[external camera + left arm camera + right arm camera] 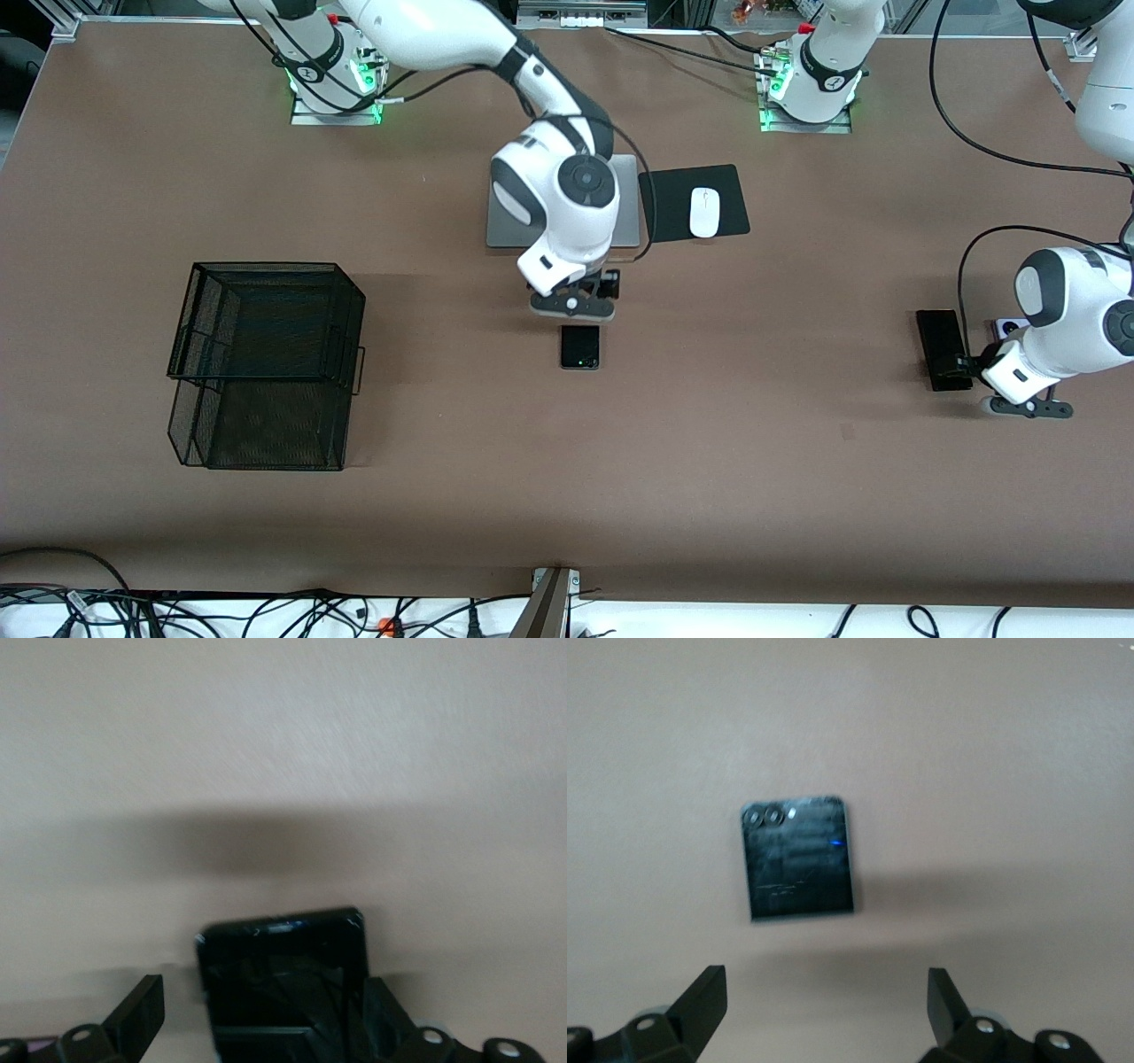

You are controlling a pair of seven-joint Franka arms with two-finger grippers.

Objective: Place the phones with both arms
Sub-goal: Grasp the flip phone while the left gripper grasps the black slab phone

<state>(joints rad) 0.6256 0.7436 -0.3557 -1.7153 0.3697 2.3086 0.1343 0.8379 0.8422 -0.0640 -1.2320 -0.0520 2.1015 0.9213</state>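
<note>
A small squarish black flip phone (579, 346) lies at the table's middle. In the right wrist view it (799, 858) lies flat ahead of the fingers. My right gripper (576, 310) hangs well above the table beside it, open and empty (824, 1003). A long slim black slab phone (941, 346) lies toward the left arm's end. My left gripper (967, 366) is low at that phone's end nearer the camera, open, with the phone (283, 974) between its fingers (142, 1010). A lilac flip phone (1008, 328) shows partly beside the left arm.
A black wire mesh basket (266, 363) stands toward the right arm's end. A silver laptop (625, 213) lies under the right arm, beside a black mouse pad (731, 199) with a white mouse (704, 213).
</note>
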